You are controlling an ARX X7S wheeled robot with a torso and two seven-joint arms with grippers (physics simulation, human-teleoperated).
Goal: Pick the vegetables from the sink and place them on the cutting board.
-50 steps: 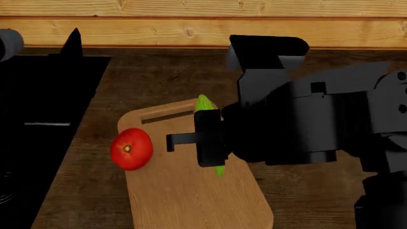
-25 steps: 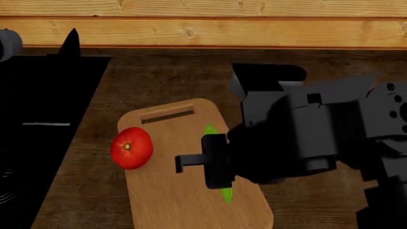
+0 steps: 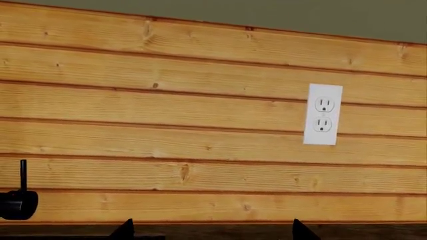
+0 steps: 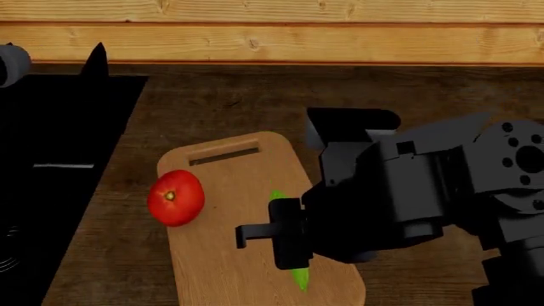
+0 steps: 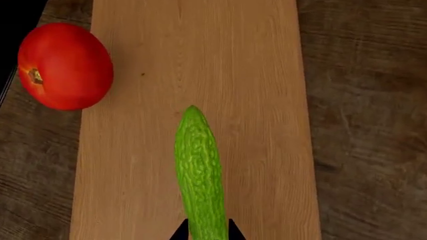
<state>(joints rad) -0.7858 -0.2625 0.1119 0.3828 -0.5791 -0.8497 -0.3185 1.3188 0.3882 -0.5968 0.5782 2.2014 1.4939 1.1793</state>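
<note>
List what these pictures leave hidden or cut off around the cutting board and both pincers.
- Cucumber: in the head view mostly covered by the right arm; the right wrist view's edge cuts its near end.
- Right pincer: only tips show, so its grip cannot be judged.
- Left pincer: only two tips show.
- Cutting board: the head view's edge cuts its near end.

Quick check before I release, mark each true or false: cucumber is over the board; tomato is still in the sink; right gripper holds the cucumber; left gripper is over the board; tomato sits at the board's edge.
1. The cucumber is over the cutting board: true.
2. The tomato is in the sink: false, it is out, beside the board.
3. The right gripper holds the cucumber: true.
4. The left gripper is over the board: false, it faces the wooden wall.
5. The tomato sits at the board's edge: true.
</note>
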